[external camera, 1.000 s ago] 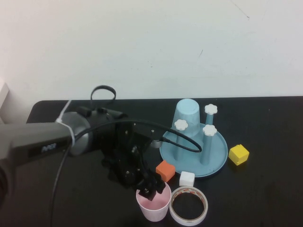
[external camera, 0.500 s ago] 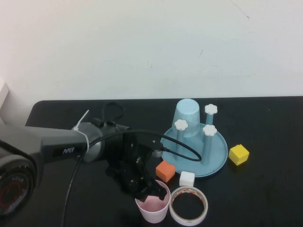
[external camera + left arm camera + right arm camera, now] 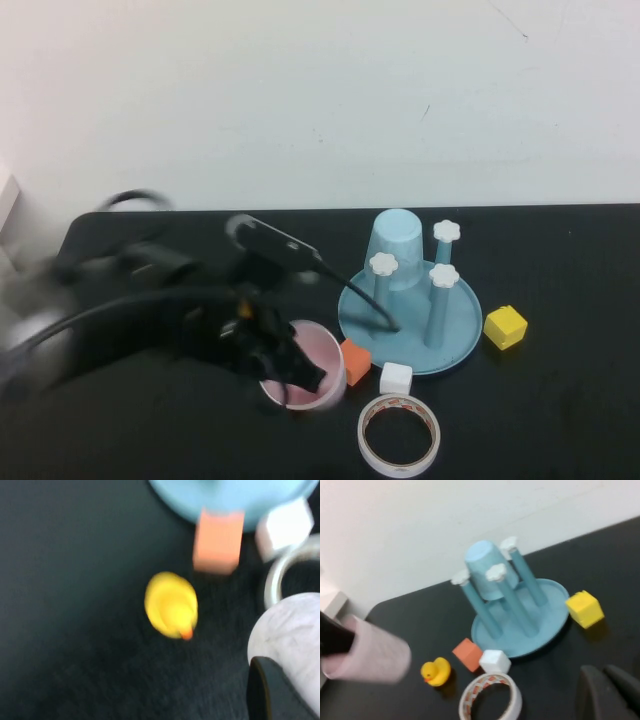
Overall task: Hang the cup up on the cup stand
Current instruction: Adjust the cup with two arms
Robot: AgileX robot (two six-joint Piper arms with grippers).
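Motion blur smears most of the left arm in the high view, so only its dark outline and cables read clearly, but the left gripper [image 3: 298, 372] can be made out low in the middle of the table, its fingers clamped on the rim of the cup [image 3: 303, 364]. The pale pink cup is off the table and tipped on its side, its open mouth turned up toward the high camera, just left of the orange block [image 3: 355, 360]. From the right wrist view the same cup [image 3: 367, 656] hangs in the air on its side (its rim end is hidden by the dark gripper at the picture's edge). The cup stand [image 3: 410, 318] sits right of the cup and apart from it, a light blue cup [image 3: 396, 250] upside down over one rear peg, three white-capped pegs bare. A white block [image 3: 395, 378] lies at the stand's near rim, a tape roll [image 3: 399, 435] in front of it, a yellow block [image 3: 504, 326] to the stand's right. A yellow duck [image 3: 171, 605] lies on the dark table [image 3: 560, 420] under the lifted cup; the high view hides it. The right gripper [image 3: 607, 690] appears only as two dark fingertips pressed together at the bottom of its own wrist view, away from everything.
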